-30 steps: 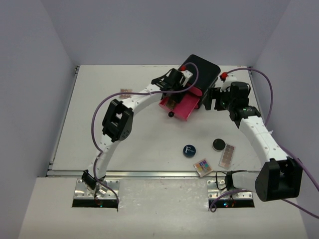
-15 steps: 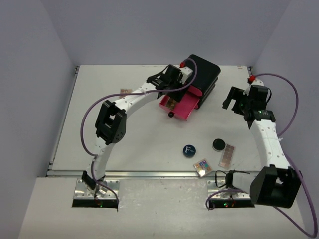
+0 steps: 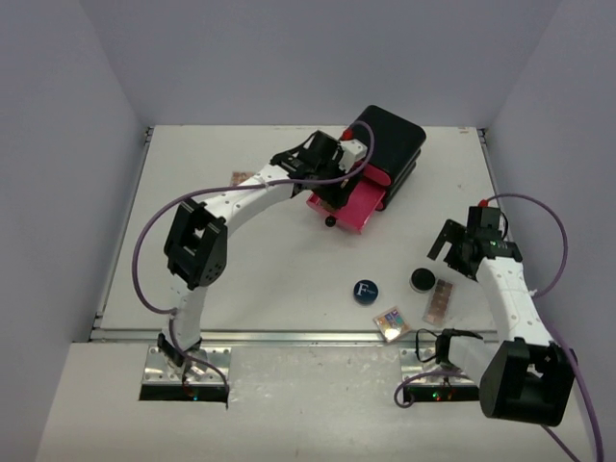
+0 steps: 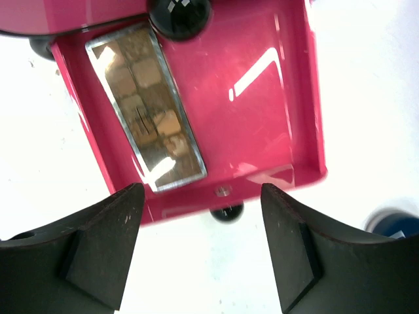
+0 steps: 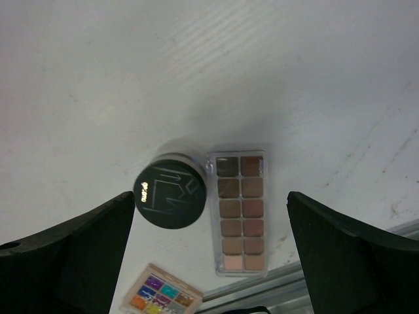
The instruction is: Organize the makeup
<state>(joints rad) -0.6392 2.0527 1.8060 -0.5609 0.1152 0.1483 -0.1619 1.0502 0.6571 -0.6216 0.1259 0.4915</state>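
Note:
A brown palette [image 4: 145,111] lies inside the open pink drawer [image 4: 262,98]; the drawer also shows in the top view [image 3: 358,204]. My left gripper [image 4: 200,255] is open and empty above the drawer's front knob [image 4: 227,212]; in the top view it [image 3: 323,179] hovers over the drawer. My right gripper [image 5: 209,203] is open and empty above a round black compact [image 5: 170,191] and a brown palette [image 5: 239,212]; in the top view it [image 3: 449,252] is at the near right. A multicoloured palette [image 3: 392,322] and a blue compact with a white F [image 3: 365,290] lie nearby. No pencils show.
The black box [image 3: 393,142] stands at the back centre-right with its drawer pulled towards the near left. Another small palette [image 3: 243,177] lies at the back left, beside the left arm. The table's metal front edge [image 5: 314,281] runs just below the brown palette.
My right arm has swung away from the black box, nearer and right, and now hovers over the black compact and brown palette. My left arm has risen slightly above the drawer.

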